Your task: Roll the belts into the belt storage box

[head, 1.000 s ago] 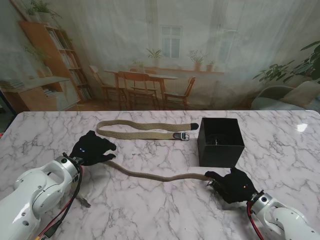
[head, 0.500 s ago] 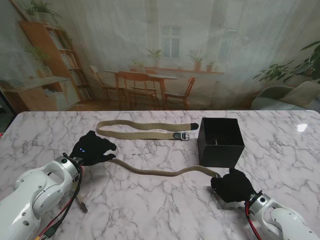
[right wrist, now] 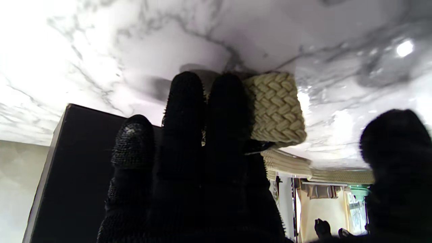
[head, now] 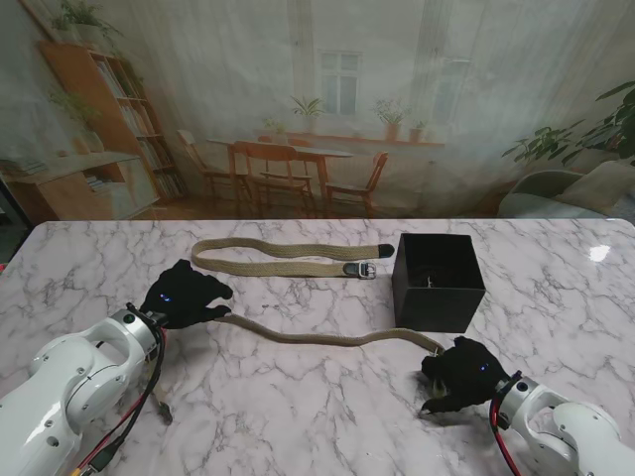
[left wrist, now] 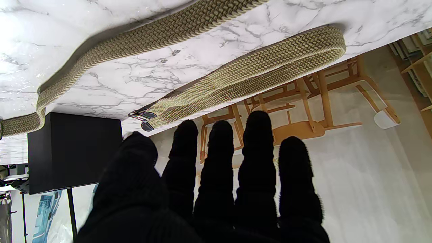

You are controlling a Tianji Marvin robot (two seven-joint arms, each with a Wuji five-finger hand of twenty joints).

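Near the front right corner of the bench point(head: 327, 407), the end of the nearer belt point(head: 327, 338) is covered by the right hand point(head: 458, 375), so the start of any roll cannot be made out from the stand view. A short woven stub of that belt point(right wrist: 276, 108) is shown only in the right wrist view, pressed between the fingers point(right wrist: 206, 111) and the marble, with the thumb held apart; the belt end is not grasped by this hand. The left hand point(head: 184, 295) is held above the bench at the belt's other end, fingers point(left wrist: 219, 148) straight and spread apart; whether anything is gripped cannot be told. The second belt point(head: 283, 258) is seen folded double toward the far edge, its buckle point(head: 360, 269) just beside the black storage box point(head: 437, 283).
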